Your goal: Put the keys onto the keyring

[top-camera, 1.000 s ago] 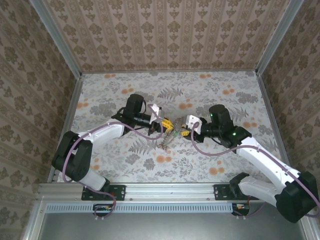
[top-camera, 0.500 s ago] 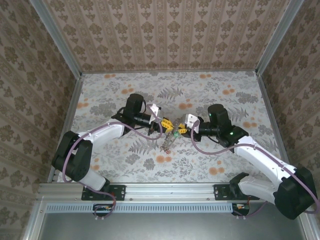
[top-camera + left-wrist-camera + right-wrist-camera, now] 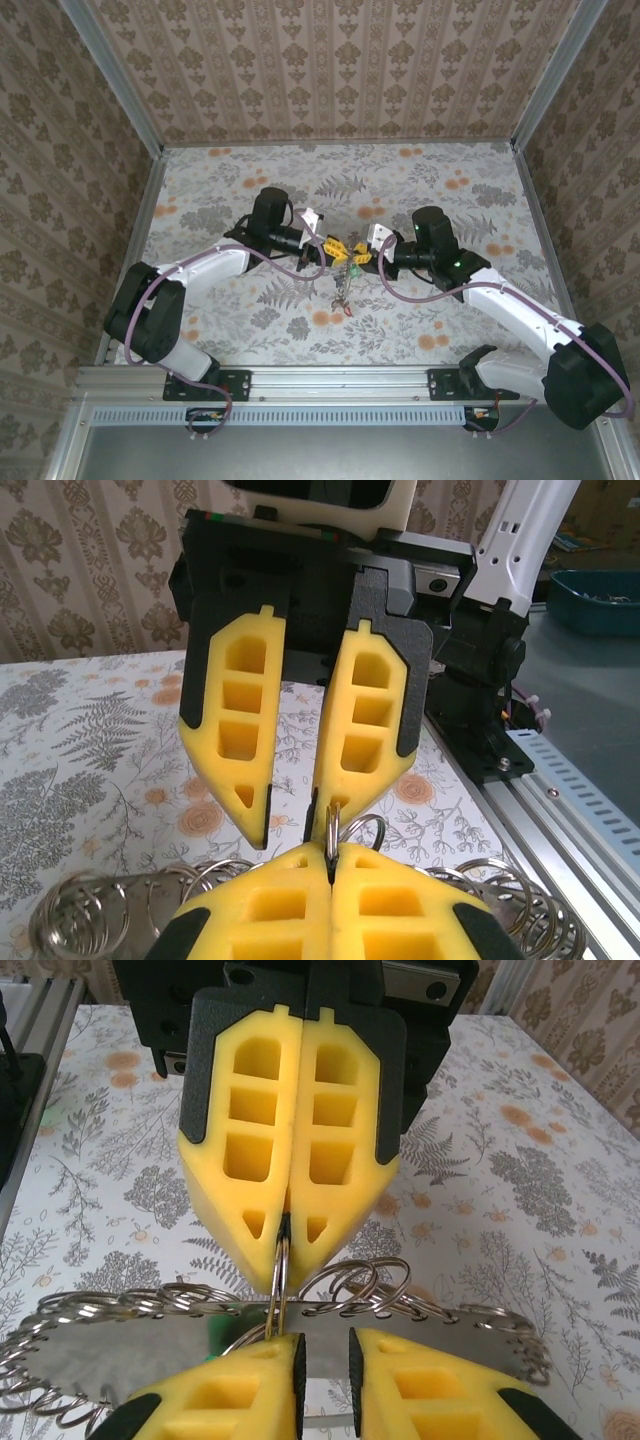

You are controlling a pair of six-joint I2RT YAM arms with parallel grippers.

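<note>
My left gripper (image 3: 334,249) is shut on the keyring (image 3: 333,826), a thin grey loop seen edge-on that stands up from its closed yellow fingertips (image 3: 330,852). My right gripper (image 3: 361,254) faces it tip to tip above the table's middle. Its jaws (image 3: 325,1346) stand slightly apart with nothing between the pads. The keyring (image 3: 279,1285) runs down from the left gripper (image 3: 287,1260) and touches the tip of the right gripper's left finger (image 3: 262,1360). A small bunch of keys (image 3: 343,296) hangs below the two grippers, with a red head at the bottom. A green key head (image 3: 212,1356) shows beside the ring.
A grey metal strip (image 3: 130,1345) lined with several wire loops lies across both wrist views below the fingertips. The floral table (image 3: 230,190) is walled on three sides. An aluminium rail (image 3: 340,380) with the arm bases runs along the near edge.
My right gripper has slid left and closer to the left gripper, its jaws narrowing. The hanging keys have shifted right and lower. The left gripper has stayed shut in place.
</note>
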